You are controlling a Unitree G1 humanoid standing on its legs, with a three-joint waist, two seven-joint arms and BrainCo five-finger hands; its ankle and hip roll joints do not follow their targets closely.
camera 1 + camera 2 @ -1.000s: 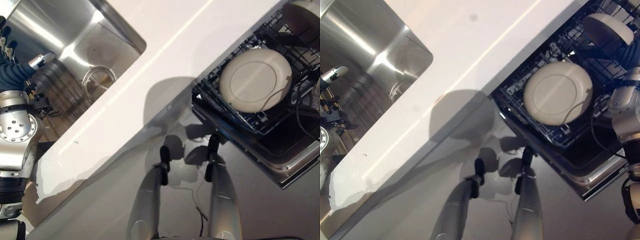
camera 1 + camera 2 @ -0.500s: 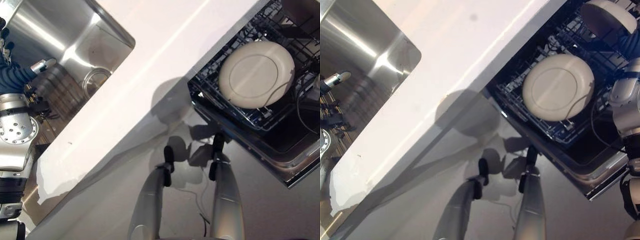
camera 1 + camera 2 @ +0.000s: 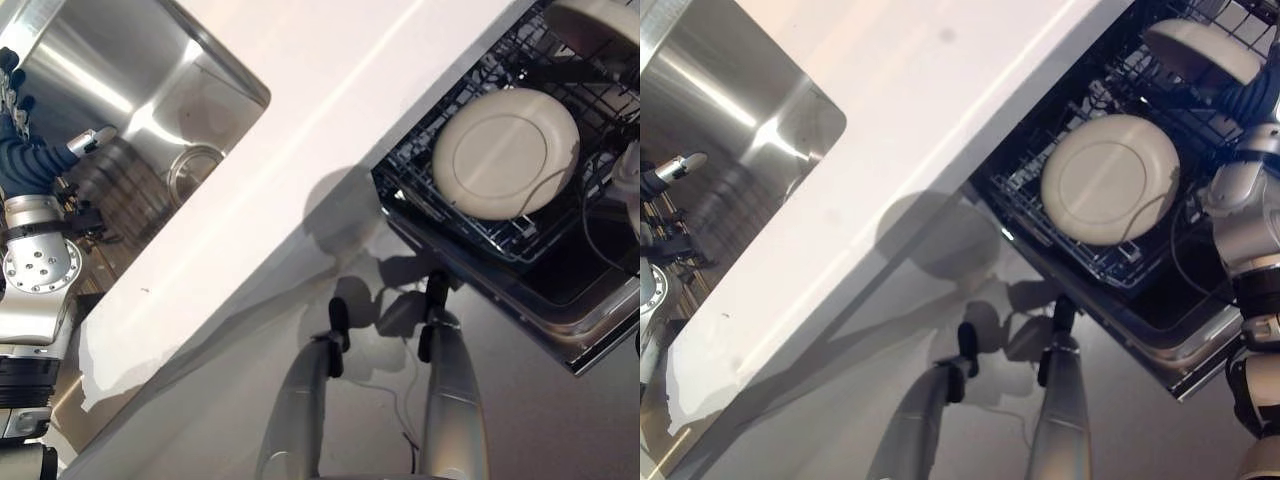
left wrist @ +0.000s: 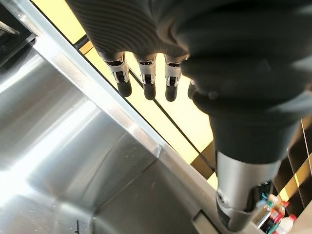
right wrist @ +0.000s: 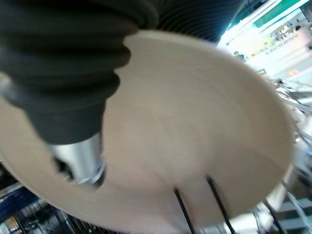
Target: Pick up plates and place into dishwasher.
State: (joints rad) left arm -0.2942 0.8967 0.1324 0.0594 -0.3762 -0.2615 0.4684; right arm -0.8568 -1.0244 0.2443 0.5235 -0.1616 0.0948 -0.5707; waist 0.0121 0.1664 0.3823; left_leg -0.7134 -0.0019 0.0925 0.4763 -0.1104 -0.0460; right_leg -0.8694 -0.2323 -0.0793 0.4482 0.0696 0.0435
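Right wrist view shows our right hand (image 5: 63, 87) letting go of a plate (image 5: 195, 141) in the rack (image 3: 1080, 240), beside another plate (image 3: 1110, 180), while our left hand (image 4: 146, 73) hangs slack-fingered over the sink (image 3: 120, 90)

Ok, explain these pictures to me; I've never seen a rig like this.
This is a two-armed humanoid robot loading a dishwasher. The two wide pictures come from cameras in its head, looking down: a white counter, a steel sink at its left, and the pulled-out dishwasher rack at its right, with one plate lying in it. The two close pictures come from cameras on its wrists. The left robot hand hangs over the sink, fingers straight, holding nothing. The right robot hand is letting go of a second plate, thumb in front of its face, in the rack; the fingers behind it are hidden.
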